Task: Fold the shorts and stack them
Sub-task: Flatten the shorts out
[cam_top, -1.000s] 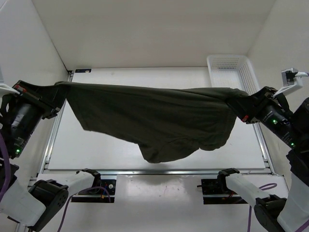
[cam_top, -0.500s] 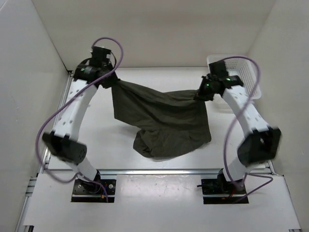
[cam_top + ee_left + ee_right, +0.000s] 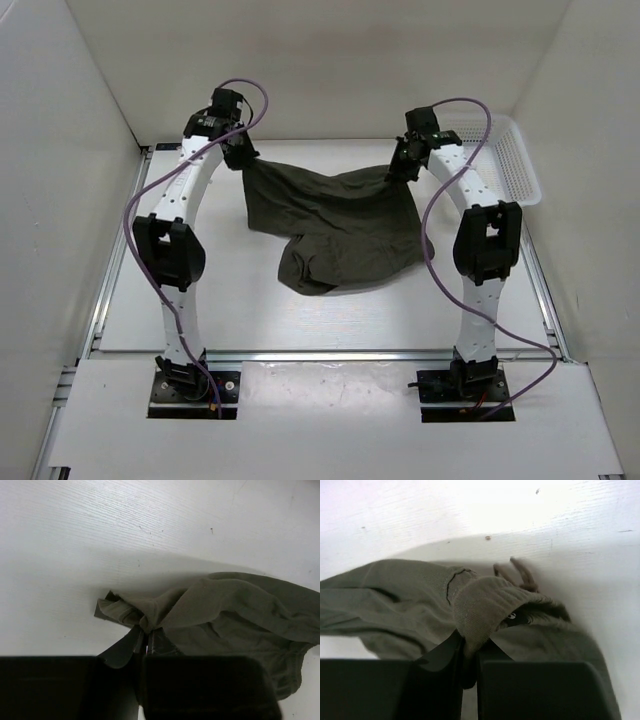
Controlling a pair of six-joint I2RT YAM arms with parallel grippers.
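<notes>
The dark olive-green shorts (image 3: 335,225) are spread across the far middle of the table, their lower part bunched toward the near side. At the far left corner of the fabric my left gripper (image 3: 243,160) is shut on the shorts (image 3: 220,605), with a pinch of cloth between its jaws (image 3: 146,630). At the far right corner my right gripper (image 3: 400,168) is shut on the ribbed waistband of the shorts (image 3: 485,605), which is folded over the fingertips (image 3: 470,645). Both arms reach far forward, and the held edge hangs between them well above the table.
A white basket (image 3: 500,160) stands at the far right corner, close to the right arm. White walls enclose the table (image 3: 200,300) on the left, right and far sides. Purple cables loop off both arms.
Both arms have swung from high and near the camera out to the far side, carrying the shorts. The shorts went from stretched in the air to draped on the table.
</notes>
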